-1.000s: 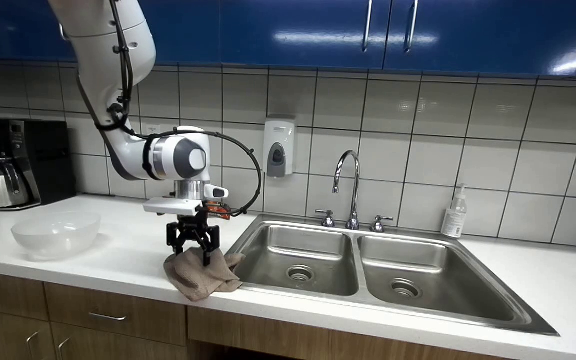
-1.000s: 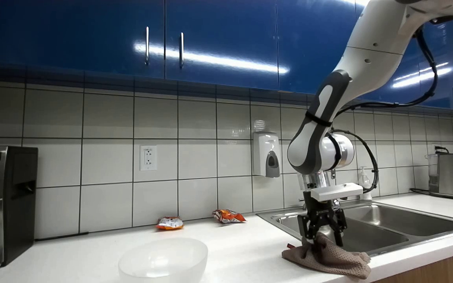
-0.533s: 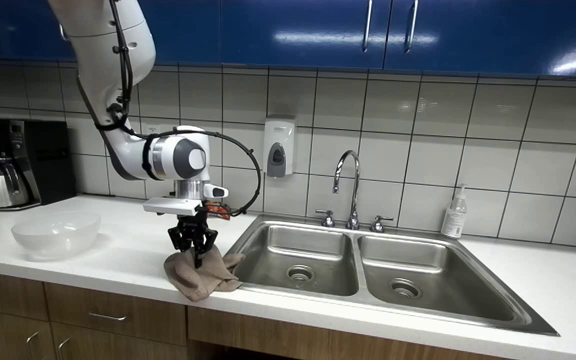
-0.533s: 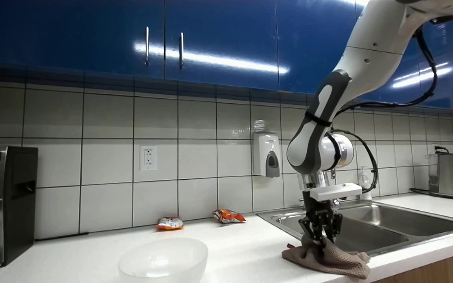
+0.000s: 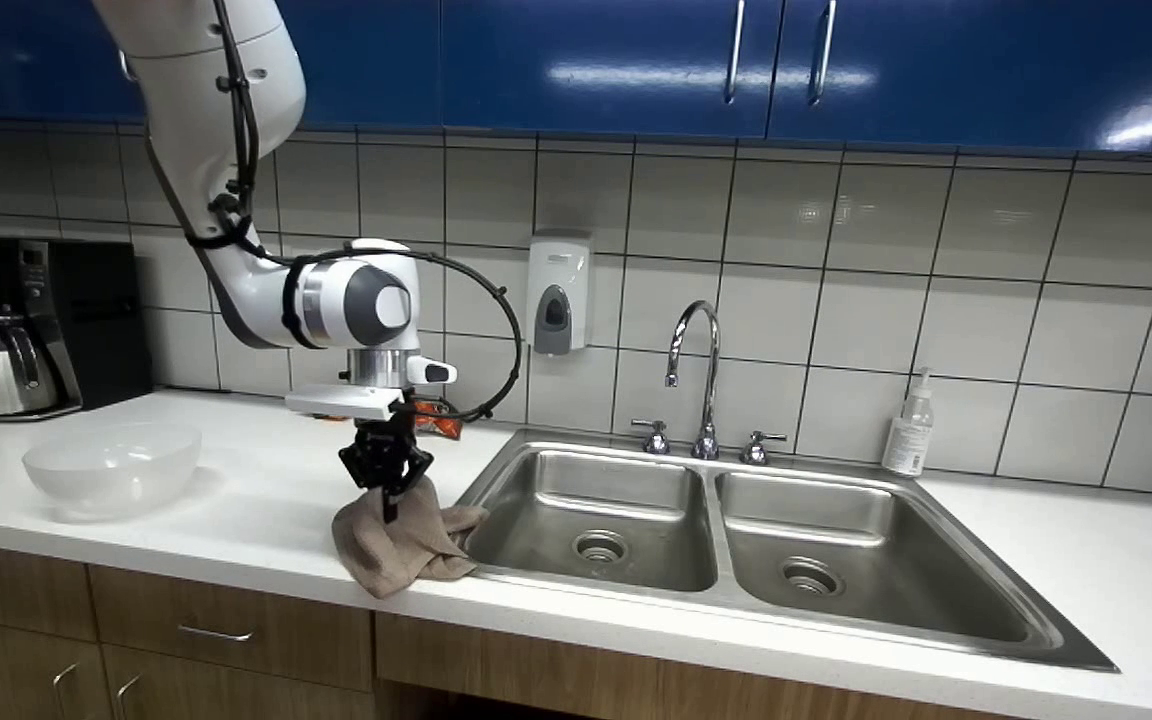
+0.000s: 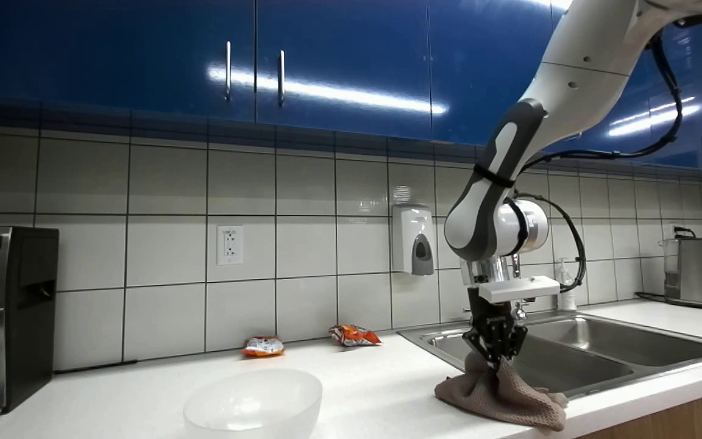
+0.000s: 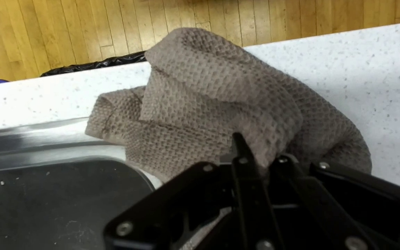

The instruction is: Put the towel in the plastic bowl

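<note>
A crumpled brown towel (image 5: 406, 545) lies on the counter at the sink's left corner in an exterior view. My gripper (image 5: 391, 498) points down at it with its fingers drawn together. Seen from the wrist, a fold of the towel (image 7: 193, 118) rises between the two fingers, so the gripper (image 7: 259, 156) is shut on it. The fold is lifted a little, while the lower cloth still rests on the counter and overlaps the sink rim. The translucent plastic bowl (image 5: 116, 485) stands upright farther left on the counter, apart from the towel; this bowl (image 6: 253, 421) is cut off by the lower frame edge.
To the right is a double steel sink (image 5: 721, 540) with a tall faucet (image 5: 708, 390). Two orange snack packets, one white-and-orange packet (image 6: 264, 346) and one mostly orange packet (image 6: 354, 335), lie by the wall. A coffee maker (image 5: 76, 320) stands beyond the bowl.
The fingers have come together on the towel. Since then the arm has risen slightly, pulling the pinched fold up and dragging the cloth's edges a little. The bowl has stayed put.
</note>
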Robot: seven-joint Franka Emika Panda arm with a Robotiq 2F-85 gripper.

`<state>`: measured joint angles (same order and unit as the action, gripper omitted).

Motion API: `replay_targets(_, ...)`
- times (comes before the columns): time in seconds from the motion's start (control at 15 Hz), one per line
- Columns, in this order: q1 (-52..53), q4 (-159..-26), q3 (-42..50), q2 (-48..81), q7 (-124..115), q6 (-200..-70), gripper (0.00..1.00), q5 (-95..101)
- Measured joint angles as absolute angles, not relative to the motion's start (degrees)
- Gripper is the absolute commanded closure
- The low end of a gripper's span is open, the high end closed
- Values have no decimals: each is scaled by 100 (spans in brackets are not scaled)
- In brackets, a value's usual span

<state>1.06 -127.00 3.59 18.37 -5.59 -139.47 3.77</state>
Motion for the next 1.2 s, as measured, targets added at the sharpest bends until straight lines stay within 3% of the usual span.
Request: replay_targets(1.2, 248, -14354, 88, -1536, -505, -13867, 98, -354)
